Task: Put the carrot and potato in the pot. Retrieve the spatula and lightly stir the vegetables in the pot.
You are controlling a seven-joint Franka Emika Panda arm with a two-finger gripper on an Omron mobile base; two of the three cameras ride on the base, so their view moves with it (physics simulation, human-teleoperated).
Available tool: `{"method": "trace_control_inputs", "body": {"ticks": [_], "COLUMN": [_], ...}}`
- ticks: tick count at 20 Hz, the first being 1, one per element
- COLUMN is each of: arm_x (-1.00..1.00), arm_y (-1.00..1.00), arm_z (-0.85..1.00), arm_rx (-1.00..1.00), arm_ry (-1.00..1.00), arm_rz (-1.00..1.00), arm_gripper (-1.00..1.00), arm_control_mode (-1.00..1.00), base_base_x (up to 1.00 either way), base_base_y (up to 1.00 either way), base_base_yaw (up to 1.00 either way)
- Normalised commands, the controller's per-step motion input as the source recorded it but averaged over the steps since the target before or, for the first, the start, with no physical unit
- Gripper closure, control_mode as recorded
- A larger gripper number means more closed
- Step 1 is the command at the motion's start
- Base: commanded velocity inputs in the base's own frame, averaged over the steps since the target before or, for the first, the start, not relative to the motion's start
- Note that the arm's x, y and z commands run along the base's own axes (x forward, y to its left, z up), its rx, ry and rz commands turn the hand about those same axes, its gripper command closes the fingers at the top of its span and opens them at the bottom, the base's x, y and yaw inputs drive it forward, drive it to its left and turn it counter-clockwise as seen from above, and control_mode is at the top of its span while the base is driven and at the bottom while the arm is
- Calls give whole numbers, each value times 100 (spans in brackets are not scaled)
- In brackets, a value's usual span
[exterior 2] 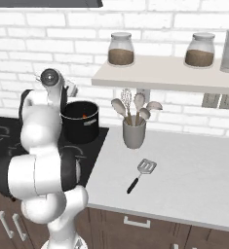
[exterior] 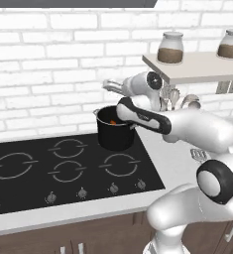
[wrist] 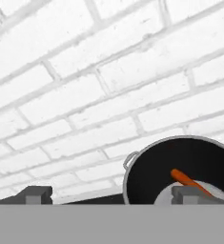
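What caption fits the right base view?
Carrot lies in the pot on the stove; spatula waits on the counter.

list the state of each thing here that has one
pot: upright on the stove, no lid, carrot inside
carrot: lying in the pot
spatula: flat on the counter, untouched
end effector: fingers spread apart, nothing between them, above the pot's edge
utensil cup: upright, holding spoons and a whisk
two jars: lidded, on the shelf

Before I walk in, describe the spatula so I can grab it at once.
Find the white counter right of the black cooktop, under the wall shelf. In front of the grey utensil cup lies the spatula, flat and alone. Unlike the round-headed spoons in the cup, it has a black handle and a slotted square head.
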Motion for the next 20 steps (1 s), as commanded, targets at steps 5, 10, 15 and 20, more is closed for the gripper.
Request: {"method": "trace_control_inputs", "body": {"ticks": [5,10,15,20], "arm_x": [-68,-55,-35,-30], "arm_y": [-2,-20,-15,-43], "arm_z": [19,0,0,-11], "arm_rx": [3,18,26,28], "arm_ry": [26,39,47,35], "arm_rz": [-14,-35,-50,-61], "arm_gripper": [-100,-100,-100,-100], "arm_control_mode": [-100,-100,-100,-100], "base_base_x": [0,0,0,0], "base_base_y": [0,0,0,0], "base_base_yaw": [0,0,0,0]}}
